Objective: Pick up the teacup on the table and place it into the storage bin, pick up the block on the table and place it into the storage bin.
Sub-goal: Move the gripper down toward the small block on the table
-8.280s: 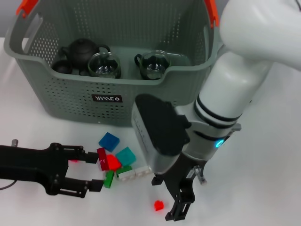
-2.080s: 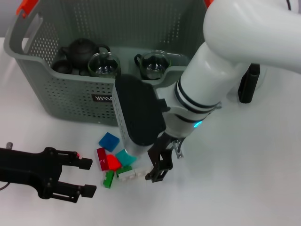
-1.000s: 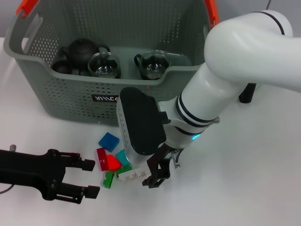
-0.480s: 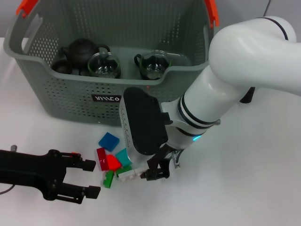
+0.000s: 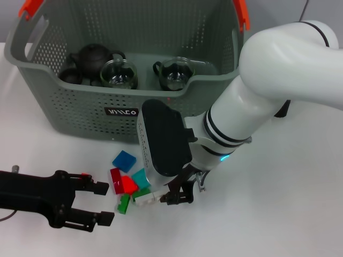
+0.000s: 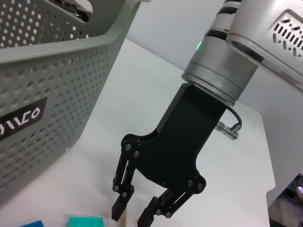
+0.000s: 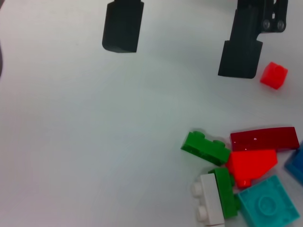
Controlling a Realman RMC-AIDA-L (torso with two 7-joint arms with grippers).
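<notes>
The storage bin (image 5: 80, 107) stands at the back and holds two glass teacups (image 5: 119, 74) beside a dark teapot (image 5: 91, 58); I see no teacup on the table. A cluster of blocks lies in front of it: blue (image 5: 124, 160), dark red (image 5: 114, 180), red (image 5: 128, 184), teal (image 5: 142, 178), green (image 5: 124, 203) and white (image 5: 147, 197). My right gripper (image 5: 174, 198) is low at the white block's right end, open, its fingers (image 6: 118, 208) a narrow gap apart around that end. My left gripper (image 5: 105, 203) hovers open above the table just left of the cluster, holding nothing.
A tiny red cube (image 7: 273, 75) sits by one left finger. The right arm's white forearm (image 5: 252, 107) and black wrist housing (image 5: 161, 144) hang over the bin's front right corner. A dark object (image 5: 283, 107) stands behind the arm. Bare white table (image 5: 278, 214) lies to the right.
Over the last second my right gripper came down and slightly left to the white block's end, then nearly stopped. The left gripper and the blocks have stayed put.
</notes>
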